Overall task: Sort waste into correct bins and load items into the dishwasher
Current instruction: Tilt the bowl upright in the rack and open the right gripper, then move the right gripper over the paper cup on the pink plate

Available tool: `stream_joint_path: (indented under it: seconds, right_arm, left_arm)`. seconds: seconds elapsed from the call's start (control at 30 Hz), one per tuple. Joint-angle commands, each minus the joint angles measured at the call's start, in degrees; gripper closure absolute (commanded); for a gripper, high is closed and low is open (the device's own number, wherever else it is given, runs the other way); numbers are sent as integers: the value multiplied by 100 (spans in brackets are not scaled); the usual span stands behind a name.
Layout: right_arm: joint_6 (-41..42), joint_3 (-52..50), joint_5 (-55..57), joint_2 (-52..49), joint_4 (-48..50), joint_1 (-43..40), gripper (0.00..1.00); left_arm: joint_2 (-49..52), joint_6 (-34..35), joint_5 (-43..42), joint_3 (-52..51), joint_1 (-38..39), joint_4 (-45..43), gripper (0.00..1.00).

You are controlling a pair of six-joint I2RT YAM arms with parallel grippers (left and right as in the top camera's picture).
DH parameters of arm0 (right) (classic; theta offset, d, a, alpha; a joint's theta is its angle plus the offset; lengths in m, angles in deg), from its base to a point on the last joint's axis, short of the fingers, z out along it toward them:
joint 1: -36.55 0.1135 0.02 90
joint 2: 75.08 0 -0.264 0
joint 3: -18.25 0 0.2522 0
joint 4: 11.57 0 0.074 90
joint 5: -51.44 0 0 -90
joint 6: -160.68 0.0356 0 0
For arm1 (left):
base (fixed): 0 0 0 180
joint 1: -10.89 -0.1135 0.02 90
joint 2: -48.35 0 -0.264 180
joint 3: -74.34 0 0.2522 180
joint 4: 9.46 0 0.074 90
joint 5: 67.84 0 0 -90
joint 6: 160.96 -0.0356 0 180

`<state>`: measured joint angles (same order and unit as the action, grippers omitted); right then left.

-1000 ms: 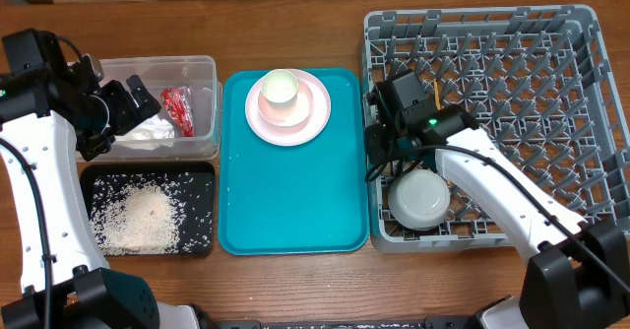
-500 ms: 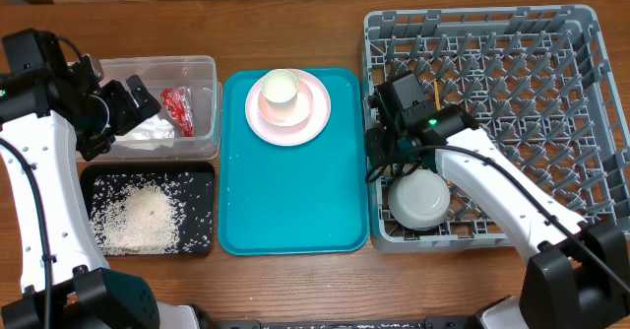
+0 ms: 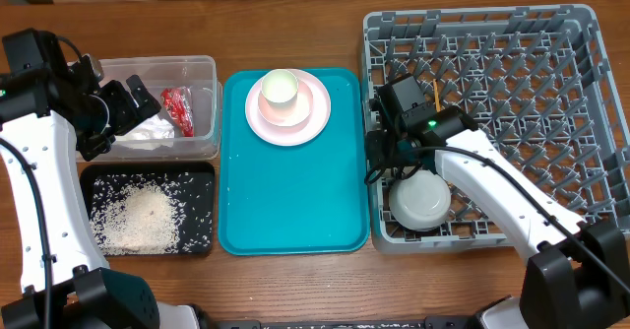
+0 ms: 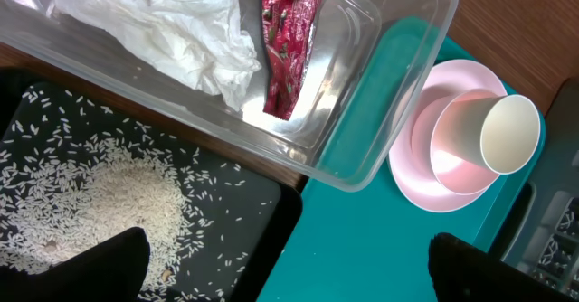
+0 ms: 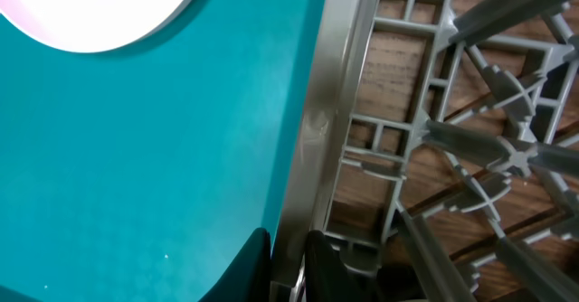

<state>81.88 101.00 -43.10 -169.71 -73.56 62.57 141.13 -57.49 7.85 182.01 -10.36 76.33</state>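
The grey dishwasher rack (image 3: 482, 16) fills the right side, with a pale bowl (image 3: 420, 198) upside down in its near left corner. My right gripper (image 3: 376, 157) hangs over the rack's left wall (image 5: 335, 112). In the right wrist view the gripper (image 5: 289, 266) is shut on that wall, one finger on each side. My left gripper (image 3: 138, 95) hovers open over the clear tub (image 3: 212, 102), which holds the red wrapper (image 3: 178, 110) and white tissue (image 3: 148, 130). Rice (image 3: 138, 219) lies in the black tray (image 3: 197, 171). The pink plate (image 3: 313, 117) carries a bowl and the cream cup (image 3: 280, 88).
The teal tray (image 3: 295, 201) lies between the bins and the rack, touching the rack's left wall. A thin wooden stick (image 3: 436, 93) lies among the rack's pegs. In the left wrist view the wide-apart gripper (image 4: 285, 275) spans the edge between black tray (image 4: 244, 202) and teal tray (image 4: 362, 248).
The right gripper's jaws have drawn closer together on the rack's left wall. The left arm and all objects have stayed put.
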Motion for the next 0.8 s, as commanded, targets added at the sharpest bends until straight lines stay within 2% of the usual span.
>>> stream_joint_path:
  seconds: [0.0,0.17,0.2,0.37,0.5,0.6,0.77]
  right_arm:
    - [-87,-48,61,-33,-162,28,88]
    - [-85,-48,61,-33,-149,28,90]
    - [-87,-48,63,-33,-122,28,88]
    - [-92,-46,66,-33,120,28,65]
    - [-94,66,157,-33,385,28,60]
    - [-179,490,435,-33,251,28,55]
    - [-413,1996,634,-33,-697,28,53]
  left_arm:
    - [-94,-63,15,79,28,-9,0]
    - [-94,-63,15,79,28,-9,0]
    - [-94,-63,15,79,26,-11,0]
    - [-94,-63,15,79,28,-9,0]
    - [-94,-63,13,79,28,-7,0]
    - [-94,-63,15,79,26,-9,0]
    - [-94,-63,15,79,28,-9,0]
